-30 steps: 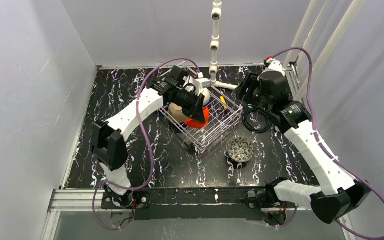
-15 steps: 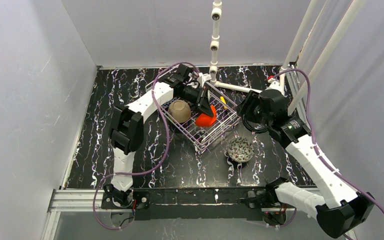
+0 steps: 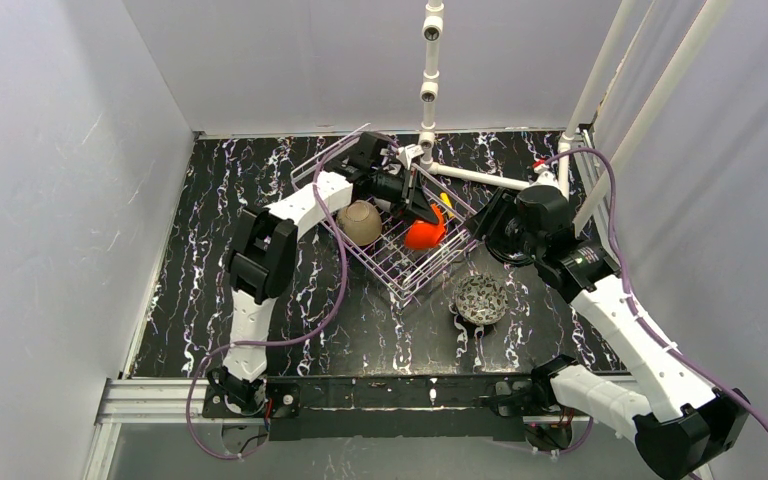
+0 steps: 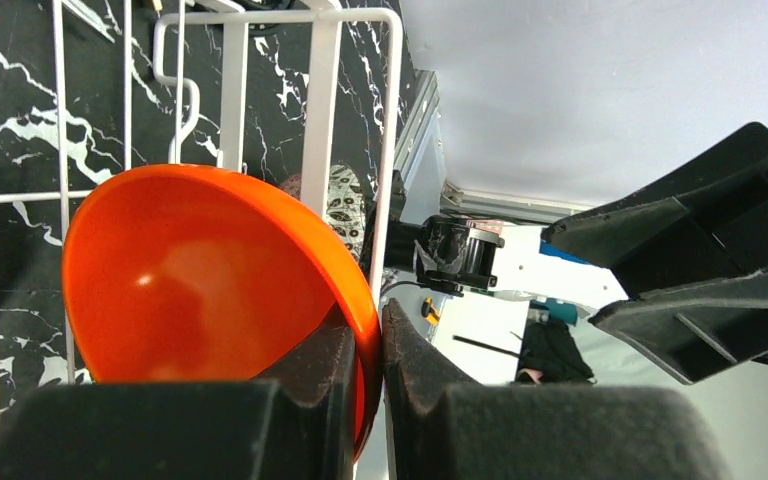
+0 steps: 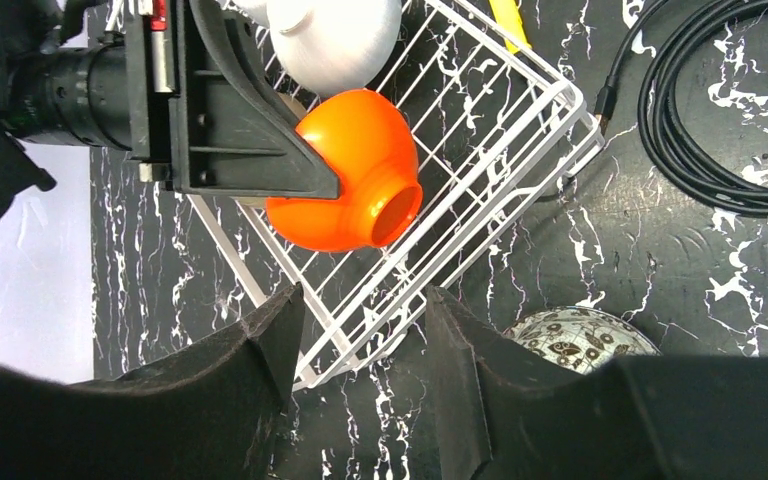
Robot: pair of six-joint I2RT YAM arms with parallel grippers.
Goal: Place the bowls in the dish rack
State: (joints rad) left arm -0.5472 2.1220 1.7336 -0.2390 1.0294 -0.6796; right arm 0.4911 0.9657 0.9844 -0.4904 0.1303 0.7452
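My left gripper is shut on the rim of the bright red-orange bowl, one finger inside and one outside. It holds the bowl on its side over the wire dish rack. From the right wrist view the orange bowl lies foot toward the camera, beside a white bowl in the rack. A tan bowl sits upside down in the rack's left part. A patterned bowl stands on the table outside it. My right gripper hovers open and empty above the rack's corner.
A coil of black cable lies on the marble table to the right of the rack. A white pipe frame rises behind the rack. A yellow item lies at the rack's far edge.
My left gripper carried the orange bowl rightward and farther back over the rack. My right arm swung closer to the rack, its jaws narrowing slightly.
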